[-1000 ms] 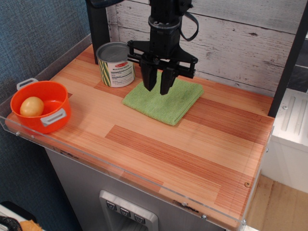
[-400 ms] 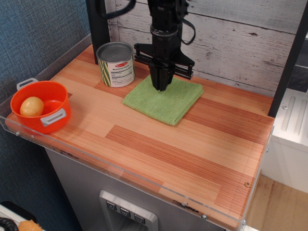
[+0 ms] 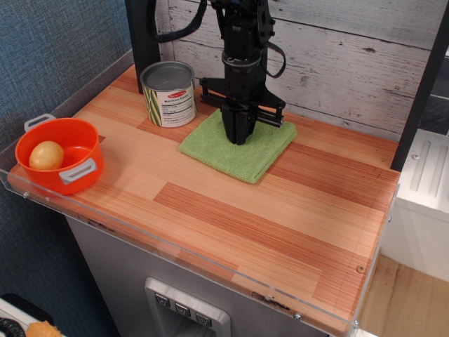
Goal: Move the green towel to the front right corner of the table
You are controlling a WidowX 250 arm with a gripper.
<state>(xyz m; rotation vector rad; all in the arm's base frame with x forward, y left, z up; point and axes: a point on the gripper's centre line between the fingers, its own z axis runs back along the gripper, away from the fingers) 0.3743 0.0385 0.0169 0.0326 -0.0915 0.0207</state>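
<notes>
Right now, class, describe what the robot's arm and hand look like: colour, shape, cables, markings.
The arm is matte black throughout, a slim jointed column. The hand is black too: a wide crossbar carrying two tapering fingers. Black cables loop beside the upper arm. No markings or labels are visible.

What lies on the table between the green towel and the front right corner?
Nothing: in the observation.image view, the stretch from the green towel to the front right corner of the table is bare wood planks.
</notes>
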